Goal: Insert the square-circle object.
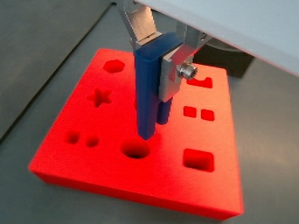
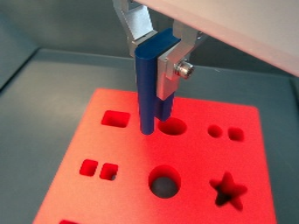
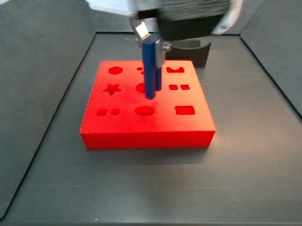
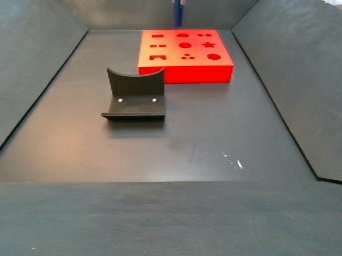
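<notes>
My gripper is shut on the square-circle object, a slender dark-blue peg of two joined bars, and holds it upright. The peg's lower end hangs close over the top of the red block, next to a round hole. I cannot tell if it touches. In a wrist view the peg ends beside the round hole. In a side view the gripper holds the peg over the middle of the red block. The block's top has star, hexagon, square, round and paired small holes.
The dark fixture stands on the dark floor in front of the red block in a side view, and behind the block in a side view. Grey walls enclose the floor.
</notes>
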